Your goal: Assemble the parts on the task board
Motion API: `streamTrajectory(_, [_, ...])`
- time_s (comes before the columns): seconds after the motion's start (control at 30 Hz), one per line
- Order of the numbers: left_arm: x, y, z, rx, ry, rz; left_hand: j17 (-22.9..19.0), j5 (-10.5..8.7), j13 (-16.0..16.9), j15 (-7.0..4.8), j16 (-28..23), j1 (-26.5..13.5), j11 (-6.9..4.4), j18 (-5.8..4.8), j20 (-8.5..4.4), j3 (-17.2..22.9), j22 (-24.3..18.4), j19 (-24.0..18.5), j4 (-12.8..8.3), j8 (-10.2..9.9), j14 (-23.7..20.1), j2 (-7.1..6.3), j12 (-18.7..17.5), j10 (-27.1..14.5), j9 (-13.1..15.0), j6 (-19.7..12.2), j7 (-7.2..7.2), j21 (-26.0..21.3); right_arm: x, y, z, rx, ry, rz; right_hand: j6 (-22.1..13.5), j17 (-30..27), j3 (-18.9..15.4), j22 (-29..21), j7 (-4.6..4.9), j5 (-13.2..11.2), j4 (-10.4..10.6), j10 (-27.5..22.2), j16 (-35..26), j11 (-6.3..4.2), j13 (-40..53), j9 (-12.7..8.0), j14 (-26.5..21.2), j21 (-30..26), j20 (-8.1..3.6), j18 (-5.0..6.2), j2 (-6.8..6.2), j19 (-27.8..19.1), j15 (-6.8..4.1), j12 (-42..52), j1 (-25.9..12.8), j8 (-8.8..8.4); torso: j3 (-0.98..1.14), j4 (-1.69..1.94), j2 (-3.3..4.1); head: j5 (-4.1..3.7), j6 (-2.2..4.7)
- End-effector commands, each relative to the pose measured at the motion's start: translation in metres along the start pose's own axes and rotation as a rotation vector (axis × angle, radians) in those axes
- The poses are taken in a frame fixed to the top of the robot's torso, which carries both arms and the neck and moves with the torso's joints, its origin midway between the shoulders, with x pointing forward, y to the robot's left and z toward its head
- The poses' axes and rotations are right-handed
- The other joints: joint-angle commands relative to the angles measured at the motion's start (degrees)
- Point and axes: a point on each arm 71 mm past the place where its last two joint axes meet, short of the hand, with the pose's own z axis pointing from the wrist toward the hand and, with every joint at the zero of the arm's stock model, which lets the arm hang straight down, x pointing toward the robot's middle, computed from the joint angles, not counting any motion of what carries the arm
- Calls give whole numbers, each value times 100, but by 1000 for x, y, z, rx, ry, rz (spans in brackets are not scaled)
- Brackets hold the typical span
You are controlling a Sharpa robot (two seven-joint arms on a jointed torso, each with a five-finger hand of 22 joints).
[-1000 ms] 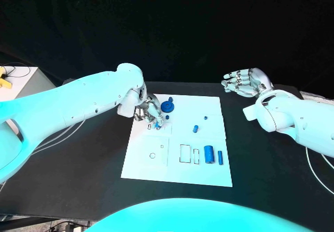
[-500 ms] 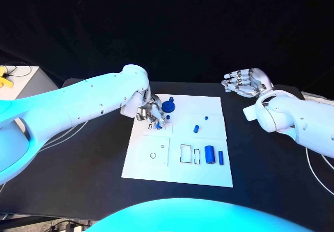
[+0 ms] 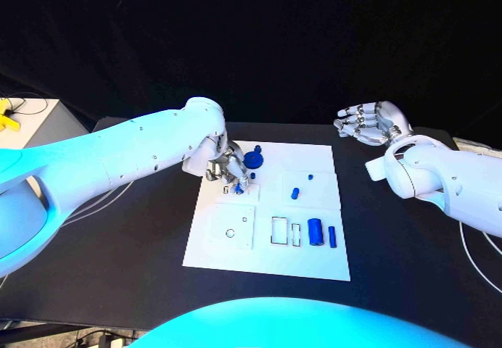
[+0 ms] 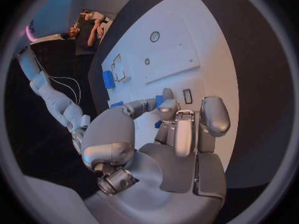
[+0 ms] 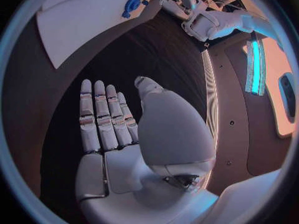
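Left robot hand [image 3: 231, 171] hung over the far left part of the task board [image 3: 314, 261], its fingers curled down around a small blue part [image 3: 239, 188] at their tips; in the left wrist view [image 4: 171, 149] the thumb and a finger met on that blue piece, so the hand pinched it — contact with the board could not be told. Just beside the fingers, toward the far edge, stood a round blue gear-like part [image 3: 252, 161] with a small blue knob [image 3: 257, 148] next to it. Toward the middle of the board lay a short blue peg [image 3: 295, 193], and a tiny blue piece [image 3: 310, 176] sat a little beyond it. Nearer the robot, two blue cylinders [image 3: 315, 233] lay side by side, next to outlined rectangular slots [image 3: 278, 230], with a small ring outline [image 3: 229, 233] on the left section. The board lay flat in the middle of the black desk [image 3: 418, 246]. Right robot hand [image 3: 365, 122] was held up well apart from the board, beyond its far right corner; the right wrist view [image 5: 118, 134] showed its fingers straight and close together, holding nothing.
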Motion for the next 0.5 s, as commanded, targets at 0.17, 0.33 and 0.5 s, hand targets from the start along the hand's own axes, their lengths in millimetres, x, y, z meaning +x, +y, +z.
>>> streamTrajectory(0.17, [1, 4, 0, -15, 13, 10, 1427, 29, 6, -43, 27, 15, -14, -107, 6, 1504, -2, 31, -1551, -24, 578, 62, 27, 39, -2, 157, -117, 18, 0, 2, 0, -19, -5, 1, 8, -13, 37, -10, 133, 25, -7, -20, -37, 24, -10, -10, -17, 1, 23, 76, -74, -12, 9, -35, -6, -41, 1, 1, -3, 0, 0])
streamTrajectory(0.33, [2, 6, 0, -18, 20, 10, 1427, 34, 6, -44, 28, 12, -14, -108, 5, 1503, 0, 32, -1551, -26, 578, 64, 26, 40, 0, 157, -118, 19, 0, 1, 0, -18, -6, 0, 8, -13, 37, -10, 133, 25, -7, -20, -37, 24, -10, -10, -17, 1, 23, 76, -74, -12, 9, -35, -6, -41, 1, -1, -6, 7, 0])
streamTrajectory(0.5, [2, 9, -1, -18, 25, 4, 1436, 38, 14, -44, 31, 11, -15, -107, 4, 1503, -5, 29, -1552, -27, 581, 64, 29, 44, 1, 159, -119, 17, 0, 1, 0, -18, -6, 1, 8, -13, 37, -10, 133, 25, -7, -20, -37, 24, -10, -10, -17, 1, 23, 76, -74, -12, 9, -35, -6, -41, 2, 2, -4, -3, 0])
